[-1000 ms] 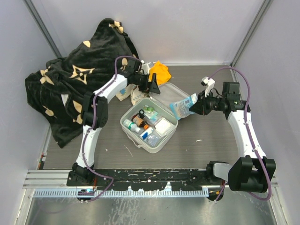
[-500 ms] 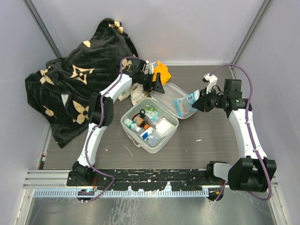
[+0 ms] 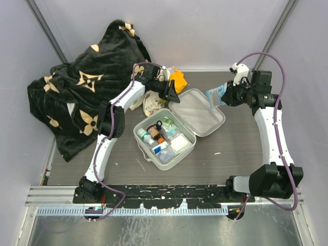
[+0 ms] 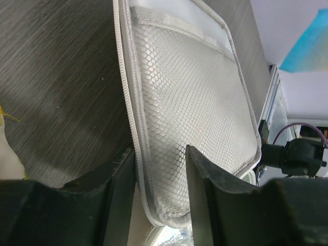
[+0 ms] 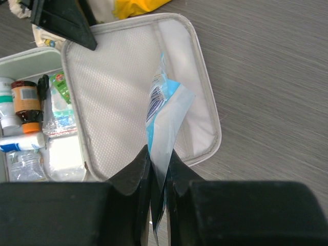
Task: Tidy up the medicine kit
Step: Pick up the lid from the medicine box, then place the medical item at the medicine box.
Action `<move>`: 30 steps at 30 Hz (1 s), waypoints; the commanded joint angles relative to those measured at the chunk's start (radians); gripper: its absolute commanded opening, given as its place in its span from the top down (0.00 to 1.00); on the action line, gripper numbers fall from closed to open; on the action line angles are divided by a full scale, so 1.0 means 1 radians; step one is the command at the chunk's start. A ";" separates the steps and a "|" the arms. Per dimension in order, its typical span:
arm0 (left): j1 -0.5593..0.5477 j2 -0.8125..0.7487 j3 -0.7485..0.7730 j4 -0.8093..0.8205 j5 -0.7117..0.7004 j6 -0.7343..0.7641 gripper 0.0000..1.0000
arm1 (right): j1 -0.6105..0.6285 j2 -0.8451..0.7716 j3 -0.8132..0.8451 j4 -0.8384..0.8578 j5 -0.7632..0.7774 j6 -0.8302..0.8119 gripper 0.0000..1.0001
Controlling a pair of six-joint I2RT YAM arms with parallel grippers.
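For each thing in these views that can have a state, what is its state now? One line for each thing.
medicine kit: open, filled with bottles and packets.
lid: swung partly back, mesh pocket facing up.
left gripper: jaws astride the lid's rim; grip unclear.
right gripper: shut on the blue-and-white packet.
blue-and-white packet: held in the air, crumpled.
black blanket: crumpled in a heap.
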 commanded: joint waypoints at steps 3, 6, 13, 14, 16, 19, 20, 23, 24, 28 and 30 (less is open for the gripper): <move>-0.002 -0.072 0.039 0.032 0.113 0.059 0.63 | -0.013 0.026 0.106 -0.033 0.040 -0.011 0.98; -0.002 -0.080 0.038 0.025 0.129 0.082 0.68 | -0.015 0.046 0.146 -0.061 0.041 -0.030 0.98; 0.001 -0.094 0.041 0.000 0.174 0.140 0.78 | -0.034 0.102 0.238 -0.147 -0.005 -0.086 0.99; 0.002 -0.097 0.040 -0.005 0.180 0.149 0.79 | -0.037 0.108 0.247 -0.159 -0.013 -0.093 0.99; 0.004 -0.103 0.040 -0.017 0.196 0.169 0.82 | -0.047 0.120 0.264 -0.182 -0.030 -0.109 0.99; 0.005 -0.114 0.037 -0.038 0.214 0.210 0.87 | -0.057 0.135 0.278 -0.214 -0.045 -0.126 0.99; 0.005 -0.117 0.038 -0.042 0.218 0.218 0.88 | -0.059 0.137 0.280 -0.221 -0.048 -0.129 0.99; 0.009 -0.128 0.036 -0.045 0.235 0.224 0.92 | -0.061 0.136 0.287 -0.238 -0.059 -0.135 0.99; 0.010 -0.131 0.036 -0.044 0.241 0.224 0.93 | -0.061 0.136 0.290 -0.242 -0.062 -0.136 0.99; 0.017 -0.146 0.035 -0.045 0.271 0.233 0.95 | -0.064 0.138 0.308 -0.263 -0.065 -0.153 0.99; 0.019 -0.154 0.029 -0.048 0.281 0.242 0.96 | -0.066 0.143 0.316 -0.275 -0.072 -0.166 0.99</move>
